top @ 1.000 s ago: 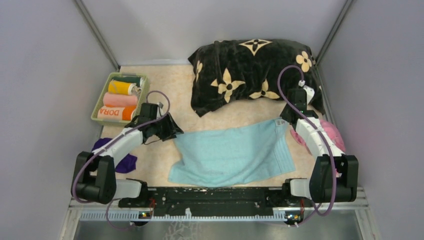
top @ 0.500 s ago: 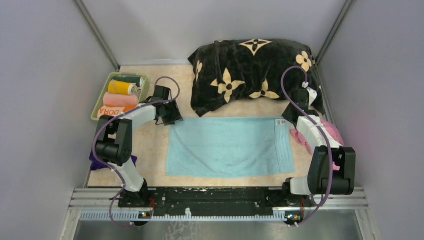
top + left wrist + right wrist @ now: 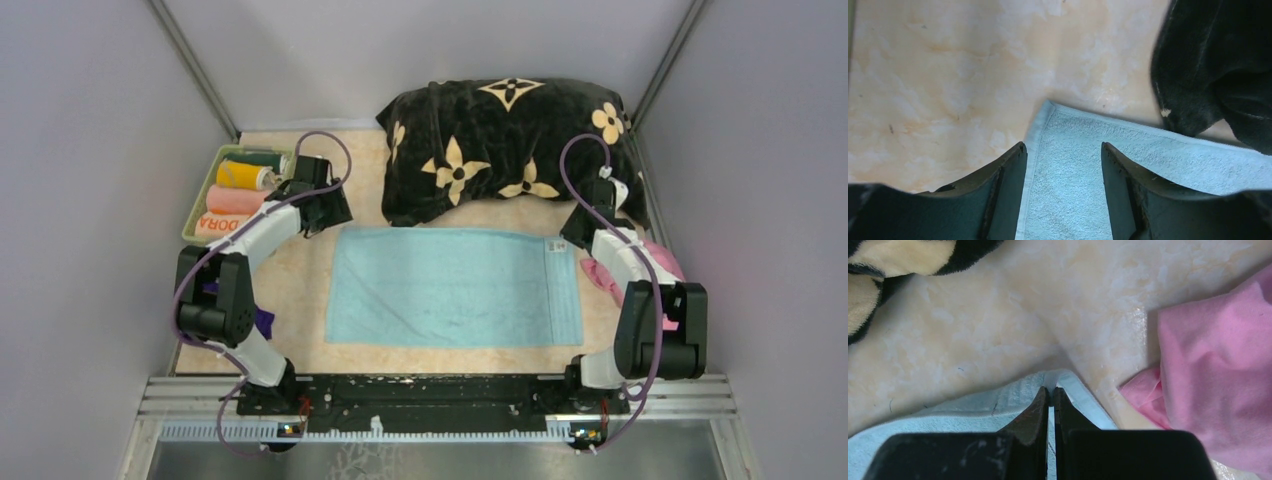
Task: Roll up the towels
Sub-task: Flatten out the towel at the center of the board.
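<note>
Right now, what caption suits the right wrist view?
Right gripper pinching one corner of the light blue towel; pink towel beside it.

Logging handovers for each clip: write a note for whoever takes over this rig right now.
Left pincer: open, over the far-left corner of the light blue towel.
Right pincer: shut on its far-right corner.
The light blue towel lies spread flat mid-table, not yet rolled.
Done: rolled towels sit in the green basket at far left.
Left to do: roll the light blue towel, then the crumpled pink towel by the right arm and the dark purple towel, partly hidden by the left arm.
</note>
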`<state>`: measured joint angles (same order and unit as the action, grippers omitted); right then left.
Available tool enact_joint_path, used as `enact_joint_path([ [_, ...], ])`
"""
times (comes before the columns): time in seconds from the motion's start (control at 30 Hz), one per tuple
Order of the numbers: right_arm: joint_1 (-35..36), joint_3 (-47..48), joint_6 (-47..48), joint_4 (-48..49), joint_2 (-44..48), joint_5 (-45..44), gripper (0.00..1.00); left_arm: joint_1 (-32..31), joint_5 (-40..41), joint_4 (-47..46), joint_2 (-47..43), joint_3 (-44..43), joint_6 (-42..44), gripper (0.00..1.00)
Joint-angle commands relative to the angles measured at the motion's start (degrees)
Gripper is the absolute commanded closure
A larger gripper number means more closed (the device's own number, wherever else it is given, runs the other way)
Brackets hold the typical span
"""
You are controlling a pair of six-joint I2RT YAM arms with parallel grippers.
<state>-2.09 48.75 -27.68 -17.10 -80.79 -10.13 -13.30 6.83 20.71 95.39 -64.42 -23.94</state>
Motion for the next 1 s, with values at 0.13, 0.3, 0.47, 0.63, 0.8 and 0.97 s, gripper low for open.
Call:
enact_joint_path([
  [0.13,-0.8,2.4,0.0,2.9,-0.4,2.0,1.0,2.8,0.7,3.4,3.5,-1.9,3.4,0.39],
  [0.3,-0.9,2.0,0.1,3.2,0.0,2.5,1.0,2.7,0.7,7.5,8.5,-6.2,9.0,0.42],
  [0.47,-0.8,1.5,0.1,3.6,-0.1,2.9,1.0,2.7,-1.9,8.1,10.9,-8.1,11.9,0.45],
  [0.63,-0.8,1.4,0.2,3.9,-0.6,3.2,1.0,2.7,-2.1,7.9,12.7,-10.3,13.2,0.46],
  [0.8,-0.8,1.4,0.3,3.9,-0.8,3.2,1.0,2.2,-4.0,8.5,15.2,-12.4,15.2,0.47],
  [0.97,-0.8,1.3,0.3,3.8,-0.9,3.0,1.0,0.6,-2.1,11.7,18.9,-13.9,15.5,0.51],
])
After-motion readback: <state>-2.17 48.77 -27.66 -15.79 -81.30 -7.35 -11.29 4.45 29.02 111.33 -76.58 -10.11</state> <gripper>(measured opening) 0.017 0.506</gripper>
